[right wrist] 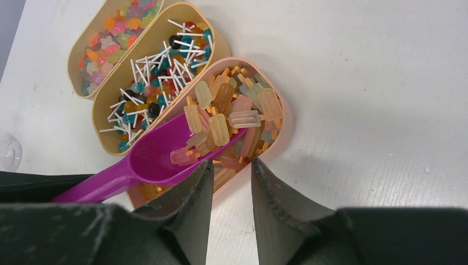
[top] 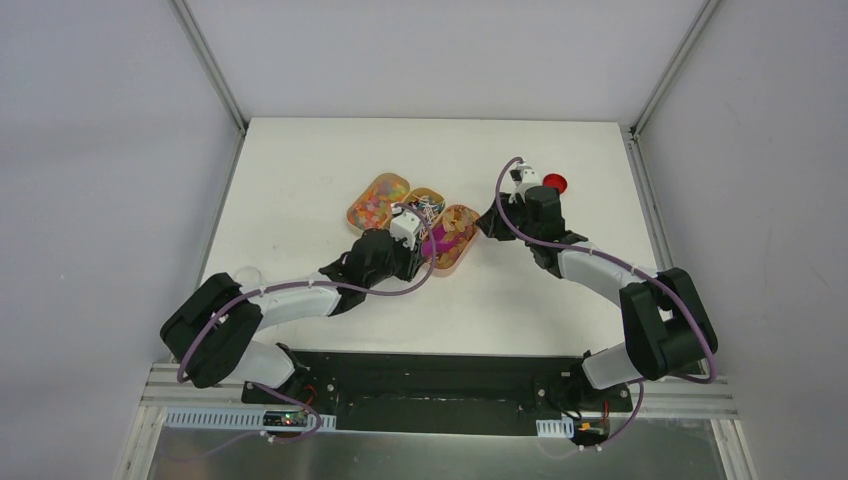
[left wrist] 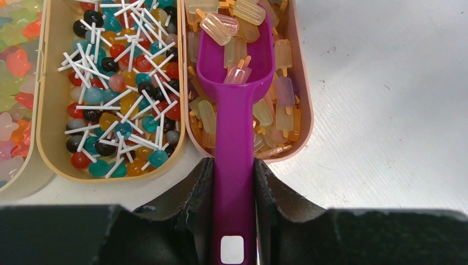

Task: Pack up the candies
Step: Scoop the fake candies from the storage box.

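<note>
Three oval trays of candies stand side by side mid-table. One holds mixed bright-coloured bits (right wrist: 113, 38), the middle one red, white and dark lollipop pieces (left wrist: 121, 83), and the pink tray (right wrist: 284, 116) translucent orange-yellow gummies (left wrist: 284, 88). My left gripper (left wrist: 233, 165) is shut on the handle of the magenta scoop (left wrist: 234, 110). The scoop's bowl lies in the pink tray with a few gummies in it. My right gripper (right wrist: 232, 165) is open and empty at the pink tray's near rim, which shows between its fingertips. In the top view the left gripper (top: 425, 240) and right gripper (top: 487, 222) flank that tray (top: 462, 250).
A small red round bowl (top: 555, 183) lies behind the right wrist, toward the table's back right. A clear round object (top: 245, 275) sits near the left edge beside the left arm. Metal frame posts stand at the back corners.
</note>
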Controlling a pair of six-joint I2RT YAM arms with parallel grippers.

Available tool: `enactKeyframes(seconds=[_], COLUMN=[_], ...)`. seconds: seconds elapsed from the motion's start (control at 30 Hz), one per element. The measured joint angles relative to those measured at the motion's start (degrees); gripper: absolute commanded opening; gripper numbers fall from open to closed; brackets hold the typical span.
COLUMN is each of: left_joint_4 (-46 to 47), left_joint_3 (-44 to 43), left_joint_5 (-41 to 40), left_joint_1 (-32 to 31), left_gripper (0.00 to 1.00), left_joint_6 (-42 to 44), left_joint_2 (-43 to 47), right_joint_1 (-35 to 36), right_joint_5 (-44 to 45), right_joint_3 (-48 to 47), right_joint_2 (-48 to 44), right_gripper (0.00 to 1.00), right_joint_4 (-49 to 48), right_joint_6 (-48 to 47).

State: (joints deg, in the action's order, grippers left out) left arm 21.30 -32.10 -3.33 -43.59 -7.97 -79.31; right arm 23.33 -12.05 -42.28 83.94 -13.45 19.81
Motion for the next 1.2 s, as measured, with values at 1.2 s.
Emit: enactKeyframes(seconds=[1.2], left_joint_4=[15.41], left_joint_3=[14.67], left_joint_5=[-1.6], left_joint_1=[-0.72], left_gripper=[0.0], left_joint_6=[5.88], left_joint_2=[9.77], right_joint_1=[-0.26], right_joint_5=[0.31], right_joint_3=[0.0], right_joint_2=[-3.32], right_gripper=[0.33], right_joint_4=[1.9], right_joint_6=[-2.05])
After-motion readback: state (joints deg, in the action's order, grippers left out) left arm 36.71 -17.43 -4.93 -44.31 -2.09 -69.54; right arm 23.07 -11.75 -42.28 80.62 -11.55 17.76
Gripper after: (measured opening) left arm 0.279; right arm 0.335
